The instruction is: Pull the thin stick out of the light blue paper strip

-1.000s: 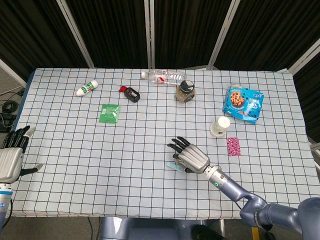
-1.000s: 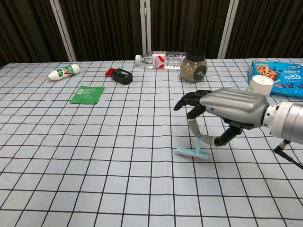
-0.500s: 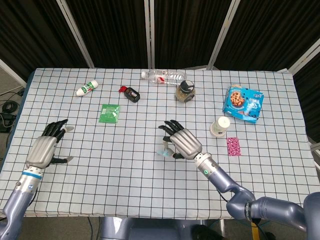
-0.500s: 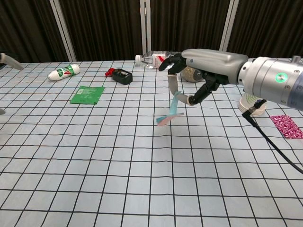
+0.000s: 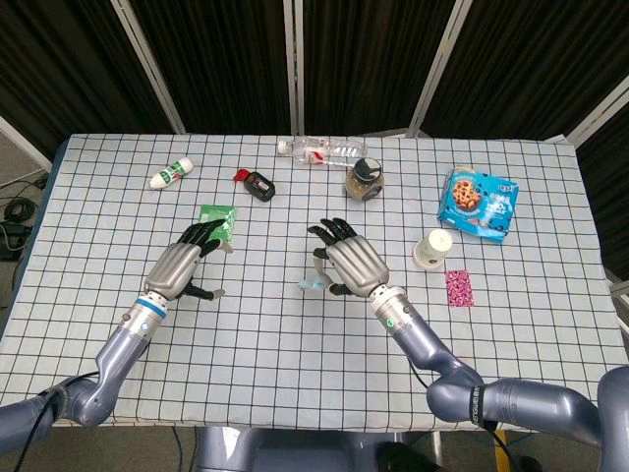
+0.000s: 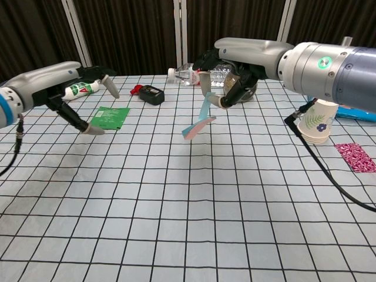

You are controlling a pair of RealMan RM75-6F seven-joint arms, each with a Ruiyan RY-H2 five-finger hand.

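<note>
My right hand point(image 5: 352, 264) point(image 6: 238, 66) hangs above the middle of the table and pinches the light blue paper strip point(image 6: 203, 111) between thumb and a finger. The strip dangles below the hand, and its lower end point(image 6: 197, 127) point(image 5: 311, 285) lies crosswise, pale blue with a pinkish edge. I cannot make out the thin stick apart from the strip. My left hand point(image 5: 183, 265) point(image 6: 64, 82) floats to the left of it, fingers spread, holding nothing, well apart from the strip.
A green packet point(image 5: 216, 221), a white tube point(image 5: 170, 174), a black and red item point(image 5: 257, 184), a lying water bottle point(image 5: 322, 150) and a jar point(image 5: 366, 179) sit at the back. A paper cup point(image 5: 431, 248), blue cookie box point(image 5: 479, 203) and pink packet point(image 5: 459, 287) are at the right.
My right hand has lifted the strip off the table and carried it up and leftward. My left hand has moved from the table's left edge toward the middle.
</note>
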